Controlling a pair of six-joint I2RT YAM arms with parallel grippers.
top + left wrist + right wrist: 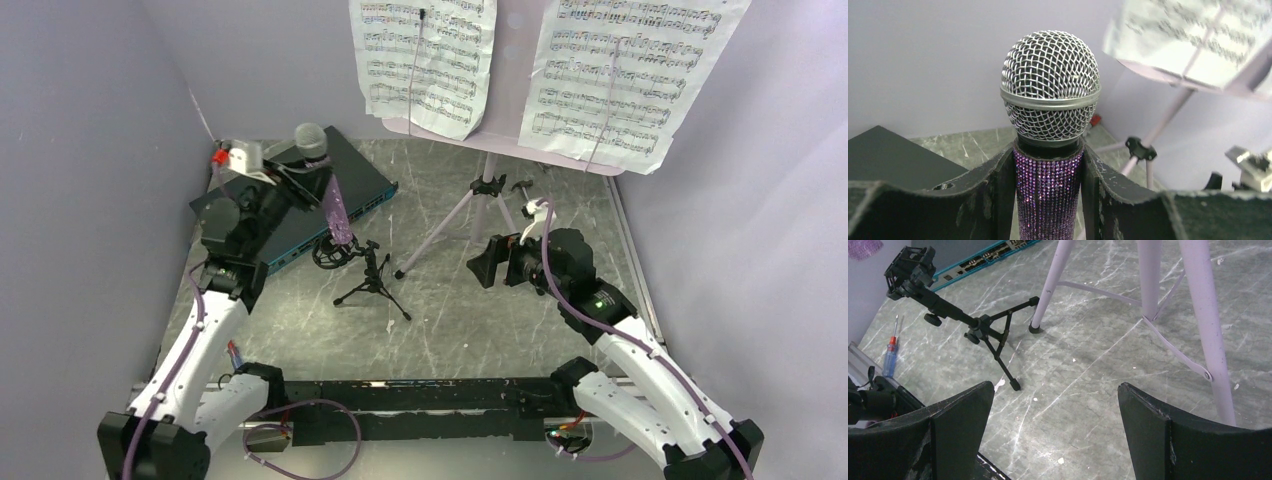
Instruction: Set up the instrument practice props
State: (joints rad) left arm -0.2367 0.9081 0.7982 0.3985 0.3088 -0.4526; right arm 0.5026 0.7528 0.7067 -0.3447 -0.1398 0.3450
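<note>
Left gripper [1048, 172] clamps the purple glitter microphone [1050, 85] with silver mesh head; right gripper [1055, 407] gapes wide, holding nothing

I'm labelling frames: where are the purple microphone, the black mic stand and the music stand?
purple microphone [1050, 125], left wrist view, lower grille mesh.
black mic stand [950, 311], right wrist view, slanted shaft.
music stand [512, 70], top external view, bare lilac middle of its desk.
</note>
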